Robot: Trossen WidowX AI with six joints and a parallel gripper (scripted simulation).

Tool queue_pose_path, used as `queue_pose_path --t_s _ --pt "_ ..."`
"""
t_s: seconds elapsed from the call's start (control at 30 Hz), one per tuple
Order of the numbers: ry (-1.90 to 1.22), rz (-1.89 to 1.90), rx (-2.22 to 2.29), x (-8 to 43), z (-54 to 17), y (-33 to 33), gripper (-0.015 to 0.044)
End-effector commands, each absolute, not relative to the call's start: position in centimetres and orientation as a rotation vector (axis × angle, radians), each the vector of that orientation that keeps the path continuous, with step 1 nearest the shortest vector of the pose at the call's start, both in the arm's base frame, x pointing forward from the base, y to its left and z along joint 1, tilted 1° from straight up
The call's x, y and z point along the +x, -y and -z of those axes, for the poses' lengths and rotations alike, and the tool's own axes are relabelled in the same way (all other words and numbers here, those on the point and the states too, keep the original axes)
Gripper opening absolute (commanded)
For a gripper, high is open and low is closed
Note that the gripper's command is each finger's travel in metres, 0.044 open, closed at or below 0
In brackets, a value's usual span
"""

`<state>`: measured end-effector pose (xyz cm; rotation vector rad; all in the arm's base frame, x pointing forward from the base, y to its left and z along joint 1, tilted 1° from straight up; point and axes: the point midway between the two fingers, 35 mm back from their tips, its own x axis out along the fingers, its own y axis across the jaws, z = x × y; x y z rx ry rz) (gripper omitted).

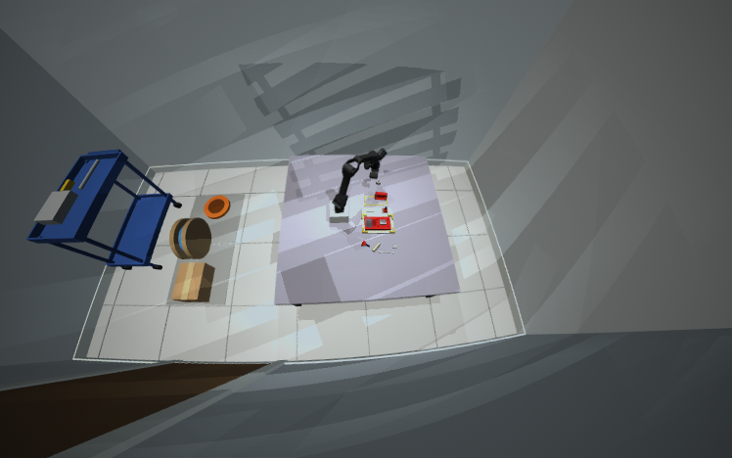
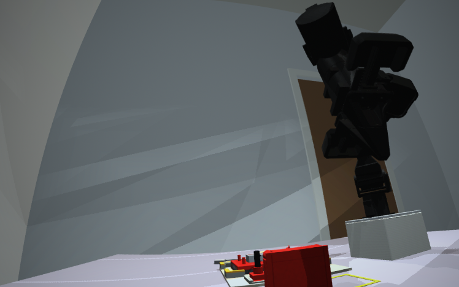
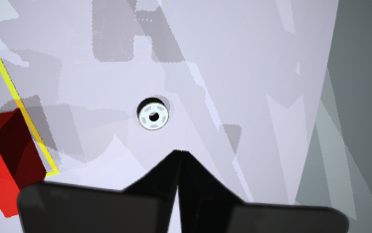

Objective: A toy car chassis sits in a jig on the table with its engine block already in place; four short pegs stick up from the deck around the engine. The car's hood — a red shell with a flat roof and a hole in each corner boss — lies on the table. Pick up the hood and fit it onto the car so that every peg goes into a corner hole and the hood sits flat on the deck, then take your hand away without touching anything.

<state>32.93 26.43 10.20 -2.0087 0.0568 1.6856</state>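
My gripper [image 1: 373, 175] [image 3: 179, 157] is shut with nothing between its fingertips, high above the table on the hood's side of the jig. The red hood [image 1: 381, 195] [image 2: 297, 268] [image 3: 9, 195] rests on the table behind the jig in the top view, and shows at the left edge of the wrist view; its corner holes cannot be made out. The red chassis [image 1: 372, 227] [image 2: 240, 264] sits in the jig with yellow corners. Two short red pegs [image 2: 239, 257] show beside a grey engine block [image 2: 251, 258]; the hood partly hides the chassis in the exterior view.
A white wheel [image 1: 378, 182] [image 3: 153, 116] lies beyond the hood. A red part with a black post [image 2: 256, 259] stands between hood and jig. A red part [image 1: 364, 243] and a beige piece [image 1: 376, 247] lie on the jig's other side. The arm stands on a grey block [image 1: 339, 219] [image 2: 370, 240].
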Motion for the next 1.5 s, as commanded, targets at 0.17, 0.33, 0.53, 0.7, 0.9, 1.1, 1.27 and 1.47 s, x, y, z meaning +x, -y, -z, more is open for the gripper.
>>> queue_pose_path --t_s 0.17,0.33,0.53,0.7,0.9,1.1,1.27,1.47 --pt "-0.197 -1.939 -2.113 35.8 -5.7 -19.2 0.0000" --pt "-0.228 -2.070 -2.114 36.2 -4.1 -16.2 0.0000" --pt "-0.228 -2.070 -2.114 36.2 -3.8 -16.2 0.0000" --pt "-0.228 -2.070 -2.114 36.3 -1.4 -16.3 0.0000" --pt "-0.228 -2.070 -2.114 36.3 0.4 -16.3 0.0000" --pt "-0.228 -2.070 -2.114 36.3 0.4 -16.1 0.0000" --pt "-0.229 -2.071 -2.114 36.2 0.4 -15.6 0.0000" --pt "-0.229 -2.071 -2.114 36.1 0.4 -15.1 0.0000"
